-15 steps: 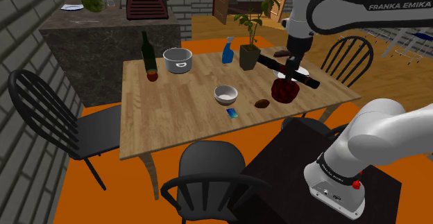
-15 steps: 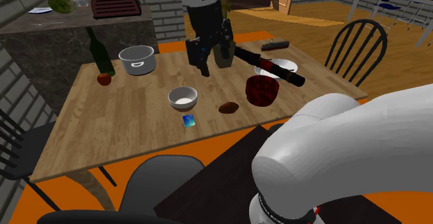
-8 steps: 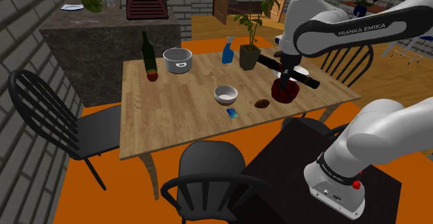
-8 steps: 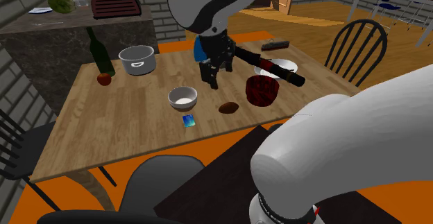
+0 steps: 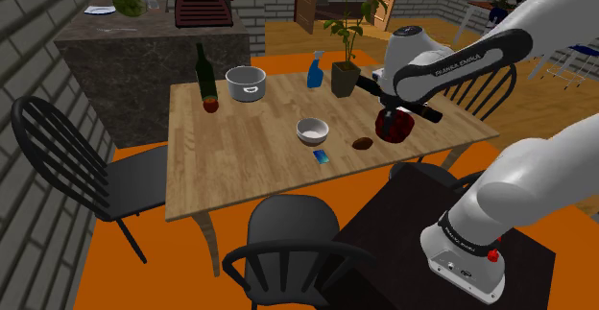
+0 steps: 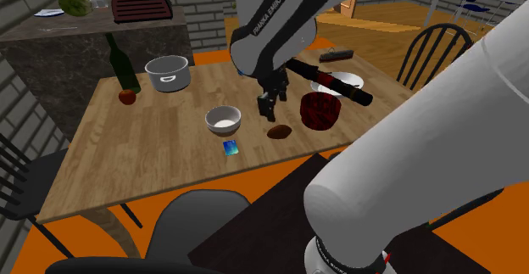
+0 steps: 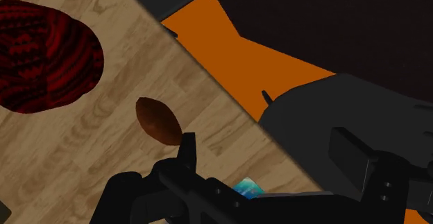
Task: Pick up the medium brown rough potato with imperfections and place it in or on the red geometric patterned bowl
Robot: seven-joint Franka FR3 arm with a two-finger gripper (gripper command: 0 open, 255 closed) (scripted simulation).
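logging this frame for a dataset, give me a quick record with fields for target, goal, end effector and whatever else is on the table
target: small brown oval potato, lying on the wooden table, not held
goal: dark red patterned bowl, upright, beside the potato but apart from it
end effector: black end effector, above the potato, not touching it
nearby: white bowl; small blue flat object
farther off: grey pot; dark green bottle
status: potato not yet picked up
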